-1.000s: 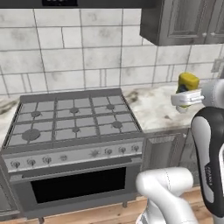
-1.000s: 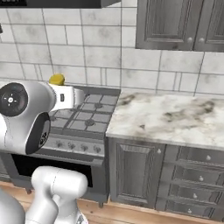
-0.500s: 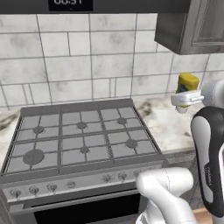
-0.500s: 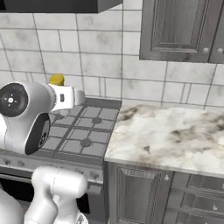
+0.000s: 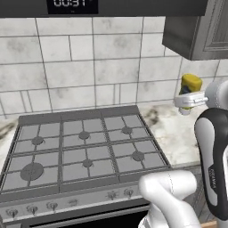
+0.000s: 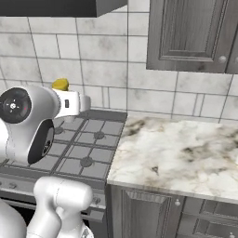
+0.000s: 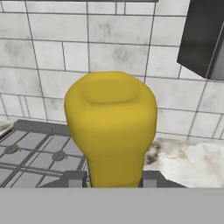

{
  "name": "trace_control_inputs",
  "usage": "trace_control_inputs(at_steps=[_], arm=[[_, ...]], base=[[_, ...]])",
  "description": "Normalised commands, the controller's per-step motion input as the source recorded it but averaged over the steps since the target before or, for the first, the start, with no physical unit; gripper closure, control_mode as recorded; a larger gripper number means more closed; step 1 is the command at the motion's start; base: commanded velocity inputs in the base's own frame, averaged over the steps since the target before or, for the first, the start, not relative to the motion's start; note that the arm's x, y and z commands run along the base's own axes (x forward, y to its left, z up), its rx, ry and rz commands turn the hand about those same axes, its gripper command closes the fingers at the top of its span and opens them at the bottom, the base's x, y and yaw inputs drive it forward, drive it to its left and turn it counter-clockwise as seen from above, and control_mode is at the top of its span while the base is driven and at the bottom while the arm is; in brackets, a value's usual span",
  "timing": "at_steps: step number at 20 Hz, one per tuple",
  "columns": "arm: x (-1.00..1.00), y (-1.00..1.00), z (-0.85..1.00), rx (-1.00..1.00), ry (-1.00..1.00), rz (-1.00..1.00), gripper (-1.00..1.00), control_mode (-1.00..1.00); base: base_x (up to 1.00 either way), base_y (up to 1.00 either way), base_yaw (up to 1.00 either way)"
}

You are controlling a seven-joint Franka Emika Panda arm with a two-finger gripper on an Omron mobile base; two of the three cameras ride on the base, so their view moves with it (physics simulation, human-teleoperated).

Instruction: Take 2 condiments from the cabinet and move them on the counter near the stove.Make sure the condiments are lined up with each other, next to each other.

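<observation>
1. The gripper (image 7: pixel 112 179) is clenched on the yellow squeeze bottle (image 7: pixel 111 127), a dark finger tip (image 7: pixel 74 178) pressed to each side of its narrow end; the bottle's broad end points up
2. In the left base view the same bottle (image 5: pixel 190 87) is held in the air at the end of the white arm (image 5: pixel 213 147), above the counter (image 5: pixel 178 131) and just past the right edge of the stove (image 5: pixel 84 149); it touches neither
3. In the right base view only the bottle's yellow tip (image 6: pixel 60 84) shows above the arm's wrist (image 6: pixel 69 103), over the stove's back edge
4. The stove's burners under dark grates carry nothing
5. The marble counter (image 6: pixel 181 155) runs right from the stove's edge, and its visible surface is bare
6. The grey wall cabinet (image 6: pixel 193 35) hangs above the counter with its doors closed, so its contents cannot be seen
</observation>
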Motion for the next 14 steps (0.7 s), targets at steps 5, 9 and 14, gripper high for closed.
trace_control_inputs(at_steps=[5,9,14], arm=[[0.06,0.0,0.0,0.0,0.01,0.0,1.0,-1.0],[0.5,-0.01,-0.08,0.0,0.03,0.05,1.0,-1.0],[0.55,-0.15,-0.42,-0.01,0.02,0.22,1.0,-1.0]], base=[[0.08,0.0,0.0],[0.0,0.0,0.0],[0.0,0.0,0.0]])
